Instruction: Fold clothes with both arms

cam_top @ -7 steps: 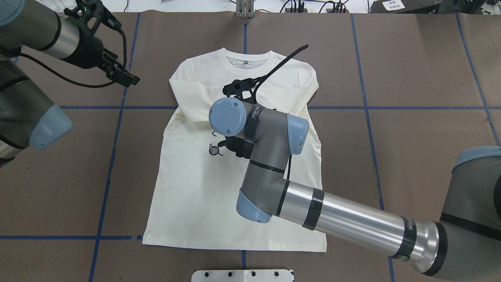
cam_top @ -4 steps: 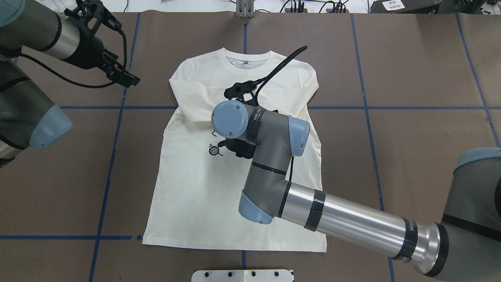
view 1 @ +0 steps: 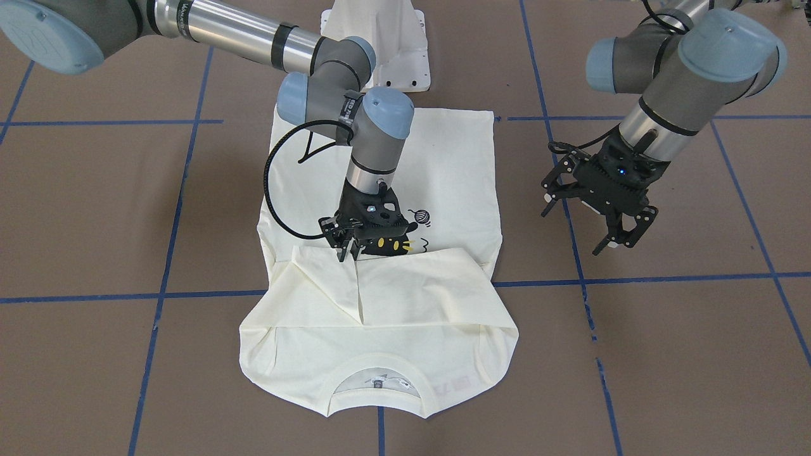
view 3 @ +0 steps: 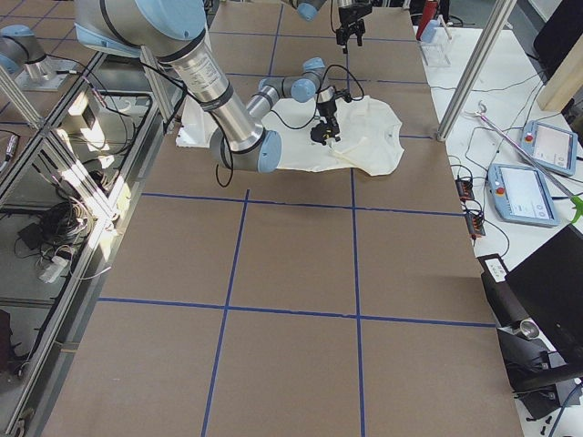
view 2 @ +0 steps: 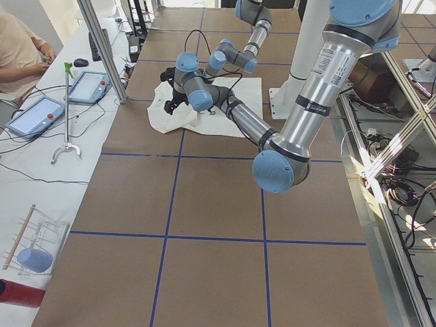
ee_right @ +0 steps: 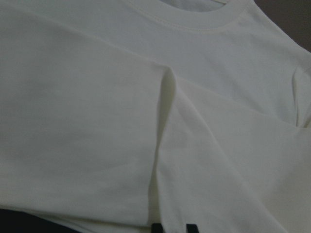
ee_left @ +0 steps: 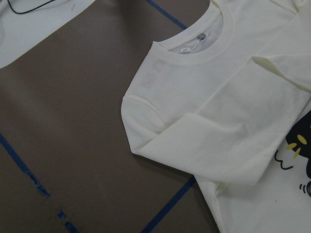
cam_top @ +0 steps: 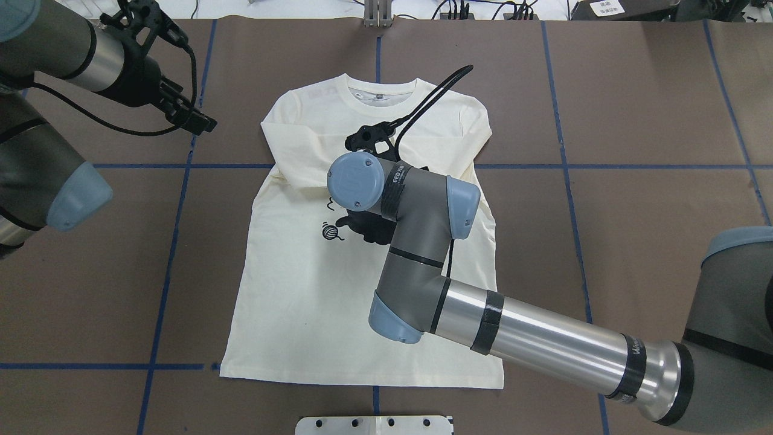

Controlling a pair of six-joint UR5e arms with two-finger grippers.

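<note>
Matte brown paper table (cam_top: pixel 634 109). At its centre lies the thin cream shirt (cam_top: pixel 290 302), smooth and flat, sleeves folded across. The right gripper (view 1: pixel 348 252), fingers narrowly apart, is at the sleeve edges. The left gripper (cam_top: pixel 202 124), splayed, hangs at ten o'clock of the shirt.

The overhead view was taken from above and behind the white base (cam_top: pixel 374 425), looking forward and down on the table (cam_top: pixel 634 90), the whole shirt (cam_top: pixel 290 290) in frame. The front view was taken from the opposite side, steeply downward, the shirt shown with its collar (view 1: pixel 379 363) nearest. Two side views were taken from the table's ends, far off, and the shirt was shown small in both. The left wrist view was held close over the collar and one folded sleeve (ee_left: pixel 218 145). The right wrist view was set so near the cloth that mostly pale folds, with part of the collar and a bit of the table, were seen.
</note>
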